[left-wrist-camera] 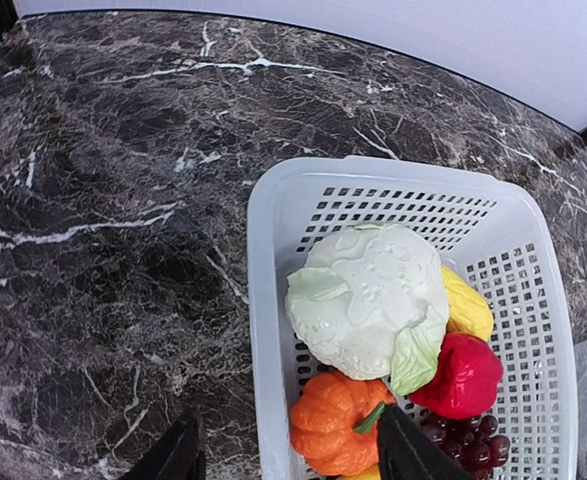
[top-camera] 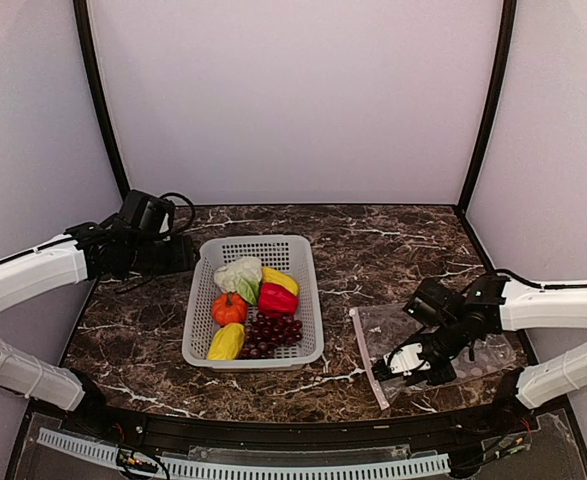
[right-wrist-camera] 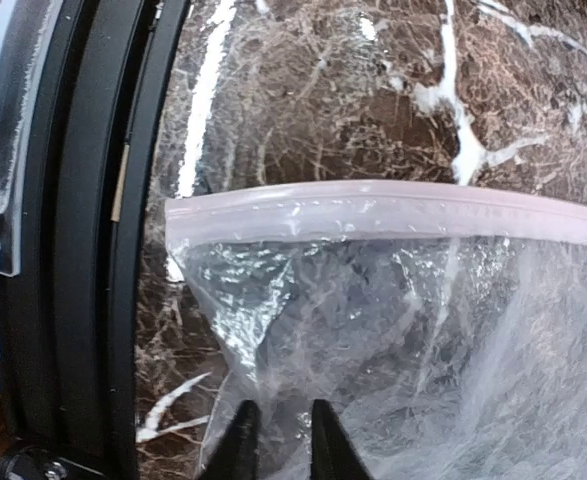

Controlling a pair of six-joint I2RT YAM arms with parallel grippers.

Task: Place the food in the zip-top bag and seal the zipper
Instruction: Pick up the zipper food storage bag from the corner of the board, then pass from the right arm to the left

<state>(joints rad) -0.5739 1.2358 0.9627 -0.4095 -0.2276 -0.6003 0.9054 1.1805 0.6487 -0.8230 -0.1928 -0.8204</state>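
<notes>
The food lies in a perforated basket (top-camera: 195,312): cauliflower (top-camera: 238,272), orange pumpkin (top-camera: 229,308), red pepper (top-camera: 276,299), two yellow pieces (top-camera: 226,343) and grapes (top-camera: 271,335). My left gripper (top-camera: 178,258) hovers open beyond the basket's far left corner. In the left wrist view its gripper (left-wrist-camera: 293,462) straddles the basket wall (left-wrist-camera: 263,300), with the pumpkin (left-wrist-camera: 333,425) and cauliflower (left-wrist-camera: 368,295) just ahead. The zip-top bag (top-camera: 383,330) lies flat at the right, its zipper (top-camera: 368,355) facing the basket. My right gripper (right-wrist-camera: 280,445) is closing on the bag film (right-wrist-camera: 393,320) behind the zipper (right-wrist-camera: 393,205).
The black front rail (right-wrist-camera: 73,250) of the table runs close beside the bag's near corner. Pale walls enclose the marble table (top-camera: 393,250) on three sides. Bare marble (left-wrist-camera: 93,220) spreads left of the basket.
</notes>
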